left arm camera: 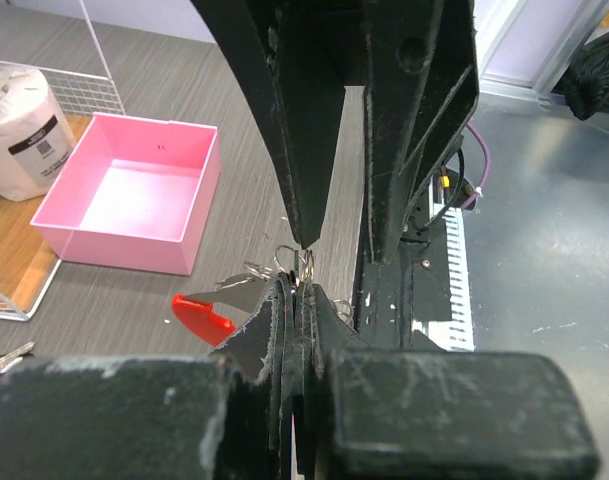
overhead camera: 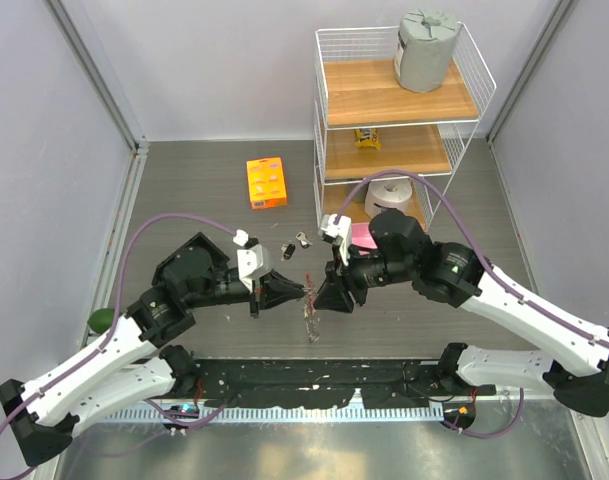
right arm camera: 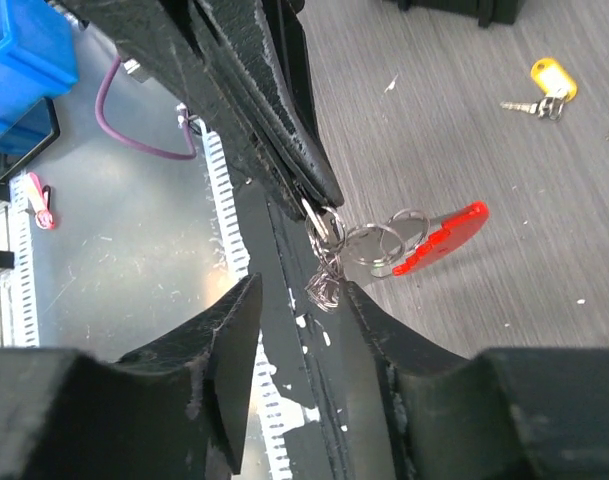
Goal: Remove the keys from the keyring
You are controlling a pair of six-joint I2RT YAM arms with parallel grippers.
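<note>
The keyring (overhead camera: 309, 300) hangs above the table between my two grippers. My left gripper (overhead camera: 296, 292) is shut on its thin silvery rings (left arm camera: 304, 268), and the red fob (left arm camera: 202, 316) dangles to one side. In the right wrist view the rings (right arm camera: 384, 242), the fob (right arm camera: 446, 234) and a short chain (right arm camera: 329, 287) hang from the left fingertips. My right gripper (right arm camera: 302, 300) is open, with the chain between its fingers. Two loose keys (overhead camera: 296, 244) lie on the table behind the grippers. One of these keys has a yellow tag. Whether any key is on the ring is unclear.
An orange box (overhead camera: 267, 183) lies at the back left. A white wire shelf (overhead camera: 399, 110) stands at the back right, with a pink bin (left arm camera: 134, 195) and a paper roll (left arm camera: 19, 125) by its foot. A green object (overhead camera: 99, 320) lies at the left edge.
</note>
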